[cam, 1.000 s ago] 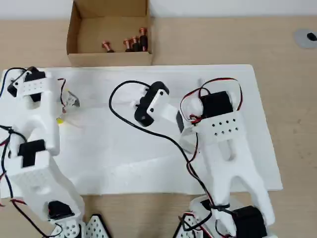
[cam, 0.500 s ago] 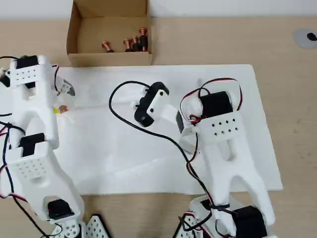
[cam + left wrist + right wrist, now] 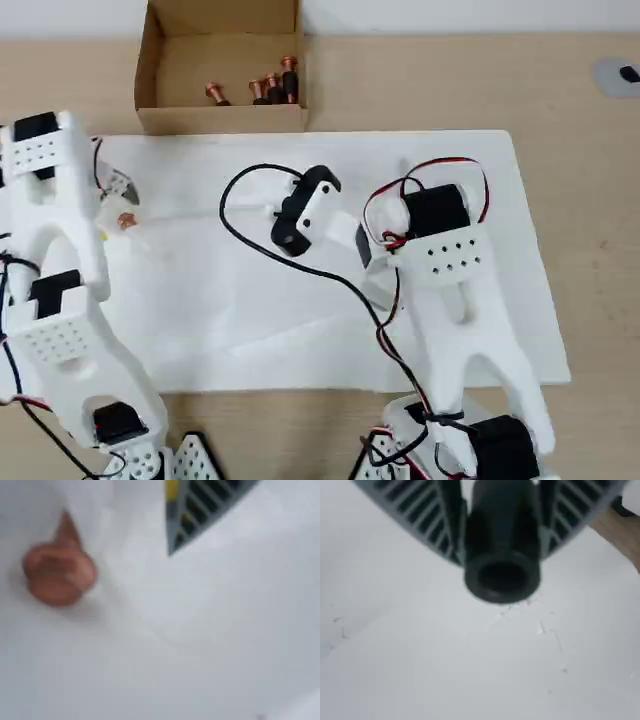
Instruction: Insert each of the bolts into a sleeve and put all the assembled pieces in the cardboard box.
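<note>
- High view: looking down on a tan surface (image 3: 580, 200) carrying a white sheet (image 3: 250, 300), with the cardboard box (image 3: 146, 80) standing just beyond the sheet's far edge.
- Spotting several copper-and-black assembled pieces (image 3: 268, 88) lying inside the box, gathered toward one side wall.
- Finding one bare copper bolt (image 3: 127, 221) lying loose on the sheet near its side edge, just beside the left claw (image 3: 118, 186) (seemingly not touching it).
- Left wrist view: seeing that same bolt (image 3: 59, 575) resting on the sheet, head toward the camera; failing to tell released from clenched for the left claw.
- Right wrist view: finding the right claw (image 3: 502, 520) clenched on a black sleeve (image 3: 502, 575), gripping it from both sides, open bore facing the camera, over the sheet.
- High view again: placing the right claw (image 3: 363, 248) near the sheet's middle, well apart from both bolt and box.
</note>
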Robot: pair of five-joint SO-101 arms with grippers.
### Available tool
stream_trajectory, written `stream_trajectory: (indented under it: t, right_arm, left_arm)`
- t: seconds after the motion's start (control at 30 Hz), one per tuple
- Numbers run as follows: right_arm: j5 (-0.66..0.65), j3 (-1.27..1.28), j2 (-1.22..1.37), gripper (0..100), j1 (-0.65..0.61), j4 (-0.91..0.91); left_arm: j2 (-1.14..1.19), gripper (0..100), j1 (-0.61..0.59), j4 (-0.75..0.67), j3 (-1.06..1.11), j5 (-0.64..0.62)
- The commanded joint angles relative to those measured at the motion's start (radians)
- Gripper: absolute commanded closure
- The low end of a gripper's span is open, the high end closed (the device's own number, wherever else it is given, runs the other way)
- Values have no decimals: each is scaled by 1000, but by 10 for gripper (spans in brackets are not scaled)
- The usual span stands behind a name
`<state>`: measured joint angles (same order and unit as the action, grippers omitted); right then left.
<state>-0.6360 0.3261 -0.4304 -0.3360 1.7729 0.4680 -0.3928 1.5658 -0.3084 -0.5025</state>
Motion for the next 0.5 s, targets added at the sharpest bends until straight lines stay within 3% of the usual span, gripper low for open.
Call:
stream_trajectory:
  t: [0.0, 0.17, 0.47]
  right_arm:
    - [-12, -2, -42, 988, -13, 2]
    - [-12, -2, -42, 988, -13, 0]
    - [-14, -2, -41, 988, -13, -8]
  left_arm:
    - [-15, 736, -28, 18, -35, -8]
    - [-15, 736, -14, 64, -40, -8]
    - [-104, 829, 11, 109, -37, 0]
